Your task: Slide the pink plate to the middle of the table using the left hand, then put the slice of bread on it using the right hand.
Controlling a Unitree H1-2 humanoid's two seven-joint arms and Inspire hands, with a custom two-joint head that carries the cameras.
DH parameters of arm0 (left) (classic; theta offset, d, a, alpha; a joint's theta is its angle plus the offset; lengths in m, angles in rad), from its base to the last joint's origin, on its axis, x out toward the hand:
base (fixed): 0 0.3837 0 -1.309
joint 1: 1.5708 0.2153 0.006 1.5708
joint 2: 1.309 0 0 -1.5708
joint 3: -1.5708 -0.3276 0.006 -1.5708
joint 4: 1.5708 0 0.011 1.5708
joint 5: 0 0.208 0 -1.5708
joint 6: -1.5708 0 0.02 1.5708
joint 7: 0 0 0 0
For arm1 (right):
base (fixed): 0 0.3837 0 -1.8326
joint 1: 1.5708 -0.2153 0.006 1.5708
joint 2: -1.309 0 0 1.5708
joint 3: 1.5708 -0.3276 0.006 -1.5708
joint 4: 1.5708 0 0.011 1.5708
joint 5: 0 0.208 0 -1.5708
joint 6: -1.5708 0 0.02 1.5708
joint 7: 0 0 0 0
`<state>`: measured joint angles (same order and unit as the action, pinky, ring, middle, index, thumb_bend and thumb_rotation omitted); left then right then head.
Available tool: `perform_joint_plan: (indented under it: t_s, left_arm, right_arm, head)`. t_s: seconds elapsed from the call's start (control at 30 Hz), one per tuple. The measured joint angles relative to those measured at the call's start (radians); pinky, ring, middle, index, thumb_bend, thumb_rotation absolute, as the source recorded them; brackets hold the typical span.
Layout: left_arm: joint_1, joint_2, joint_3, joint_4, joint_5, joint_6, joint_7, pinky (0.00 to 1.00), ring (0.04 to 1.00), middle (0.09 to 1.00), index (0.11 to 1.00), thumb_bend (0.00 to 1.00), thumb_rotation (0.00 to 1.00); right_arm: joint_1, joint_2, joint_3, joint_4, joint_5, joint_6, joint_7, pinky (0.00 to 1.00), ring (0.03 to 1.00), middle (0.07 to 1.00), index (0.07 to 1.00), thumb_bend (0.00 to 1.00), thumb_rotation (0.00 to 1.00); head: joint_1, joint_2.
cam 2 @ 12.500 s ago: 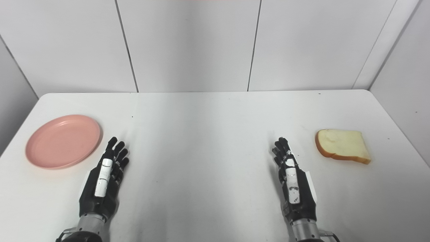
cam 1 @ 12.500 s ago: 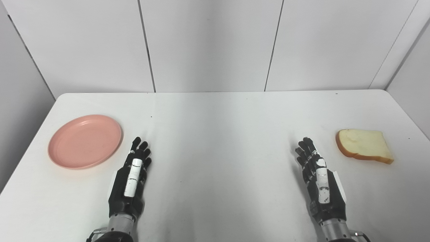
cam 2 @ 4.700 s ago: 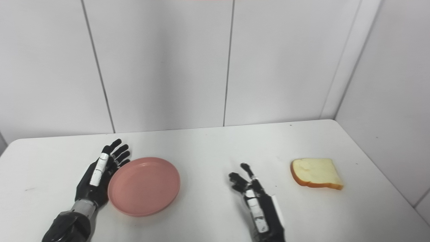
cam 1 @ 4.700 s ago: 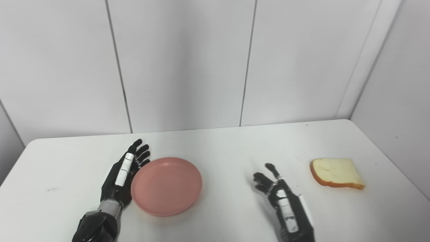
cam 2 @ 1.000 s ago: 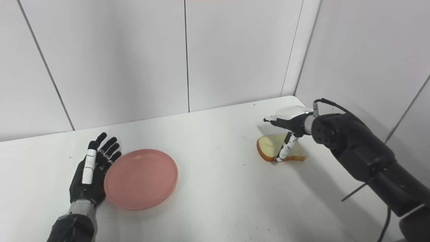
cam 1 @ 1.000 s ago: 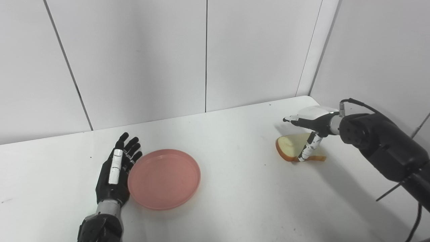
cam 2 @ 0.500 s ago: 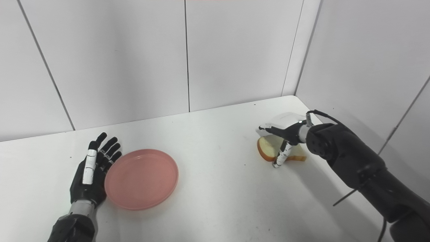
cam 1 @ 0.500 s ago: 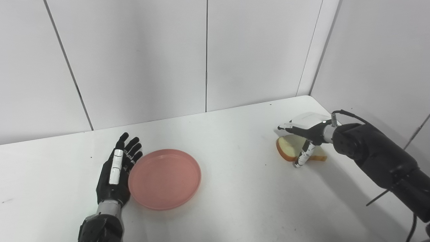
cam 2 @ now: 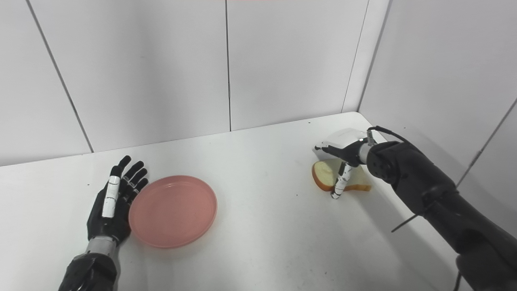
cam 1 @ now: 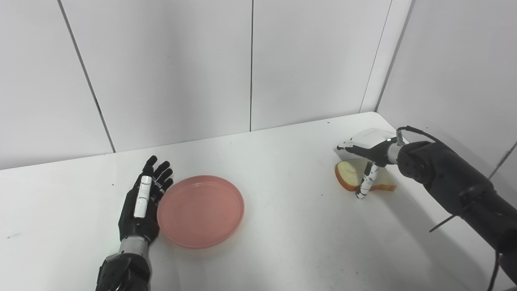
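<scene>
Round pink plastic plate (cam 1: 200,210) is flanked by released left hand (cam 1: 142,202); tan-crusted white bread slice (cam 1: 350,176) is straddled by right hand (cam 1: 365,161) fingers (cam 1: 366,182) for pickup, grasp unclear.

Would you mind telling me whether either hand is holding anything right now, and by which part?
The left hand rests open beside the plate, holding nothing. The right hand is over the bread, thumb down at its near edge; whether it grips cannot be told.

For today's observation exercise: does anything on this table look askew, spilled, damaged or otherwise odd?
Nothing stands out. The pink plate sits flat beside the open left hand. The bread slice lies whole under the right hand, whose thumb reaches down at its near edge.
</scene>
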<state>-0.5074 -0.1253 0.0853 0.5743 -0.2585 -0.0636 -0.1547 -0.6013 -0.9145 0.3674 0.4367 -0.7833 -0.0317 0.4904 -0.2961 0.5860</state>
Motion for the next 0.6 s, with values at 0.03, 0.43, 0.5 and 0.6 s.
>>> perform_joint_plan:
  t_s: [0.03,0.43,0.5,0.6]
  left_arm:
    - [0.001,0.000,-0.001,-0.001,0.000,0.001,0.000,0.91,0.883,0.856,0.893,0.89,0.67]
    - [0.006,0.000,-0.003,-0.020,0.001,0.023,0.002,0.90,0.881,0.844,0.889,0.89,0.67]
    - [0.007,0.000,-0.003,-0.021,0.001,0.023,0.002,0.91,0.883,0.847,0.882,0.88,0.67]
    - [0.007,-0.001,-0.003,-0.023,0.001,0.025,0.002,0.92,0.885,0.843,0.873,0.88,0.67]
  right_arm:
    - [-0.003,0.001,0.002,0.004,0.000,0.000,0.001,1.00,0.955,0.953,0.918,1.00,0.36]
    - [-0.032,0.017,0.003,-0.004,0.025,0.061,0.093,0.63,0.706,0.760,0.790,1.00,0.23]
    - [-0.038,0.017,0.003,-0.003,0.024,0.063,0.092,0.52,0.567,0.623,0.699,0.93,0.24]
    - [-0.038,0.017,0.004,-0.002,0.018,0.065,0.083,0.45,0.489,0.551,0.644,0.85,0.25]
  head:
    - [0.000,0.000]
    - [0.002,0.006]
    - [0.003,0.009]
    - [0.003,0.009]
